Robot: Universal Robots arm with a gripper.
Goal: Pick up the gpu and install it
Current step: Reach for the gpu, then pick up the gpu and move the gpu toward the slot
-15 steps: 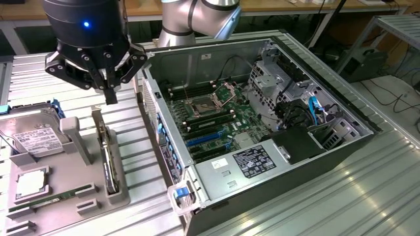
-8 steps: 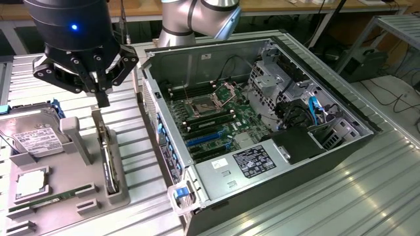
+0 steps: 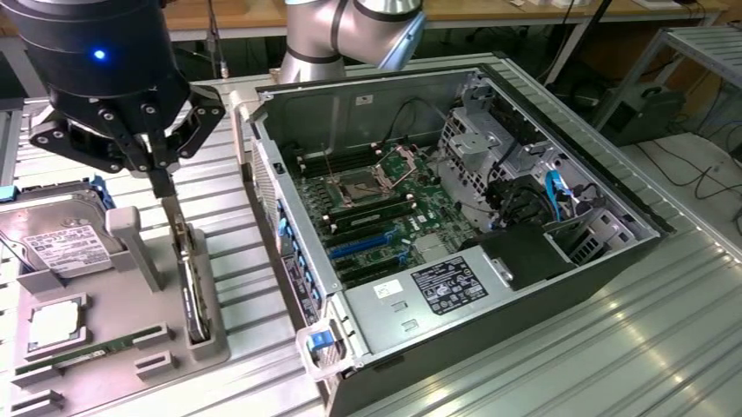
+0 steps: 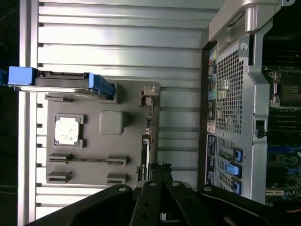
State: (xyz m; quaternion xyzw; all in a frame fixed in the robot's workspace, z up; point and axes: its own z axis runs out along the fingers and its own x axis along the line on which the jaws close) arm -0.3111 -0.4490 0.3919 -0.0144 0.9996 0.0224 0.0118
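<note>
We find the gpu (image 3: pixel 191 287) (image 4: pixel 146 150), a thin, flat black expansion card, standing on edge in a slot of the grey moulded holder tray (image 3: pixel 128 339), just beside the open black computer case (image 3: pixel 347 109). The black pincer (image 3: pixel 162 187) (image 4: pixel 156 170) sits at the card's upper end, on the side away from the case. It is clenched shut. We judge the card light, stiff and fragile, best pinched across its flat faces near that upper edge.
</note>
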